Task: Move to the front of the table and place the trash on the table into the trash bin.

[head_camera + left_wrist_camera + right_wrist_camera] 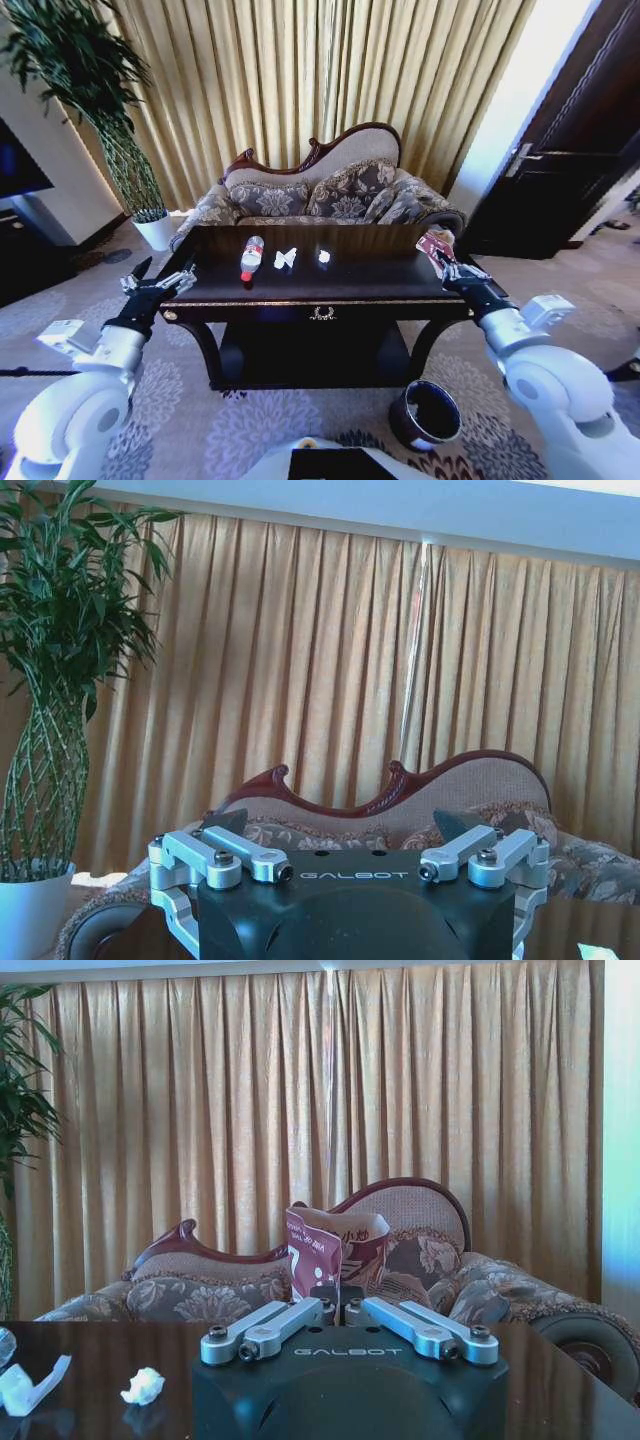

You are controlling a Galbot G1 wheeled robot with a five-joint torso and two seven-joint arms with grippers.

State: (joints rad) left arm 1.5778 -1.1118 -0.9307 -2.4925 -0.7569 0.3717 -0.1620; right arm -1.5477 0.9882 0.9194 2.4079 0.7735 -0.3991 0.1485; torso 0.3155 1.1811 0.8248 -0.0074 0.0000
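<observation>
Snack packet in raised right hand

White rounded arms, silver-linked black pincers lettered GALBOT.

The right arm reaches forward and up from the lower right, its hand at the far right corner of the desk, fingers closed on a reddish snack packet held upright; the left arm extends from the lower left, its hand at the desk's left edge, fingers spread apart and holding nothing.
</observation>
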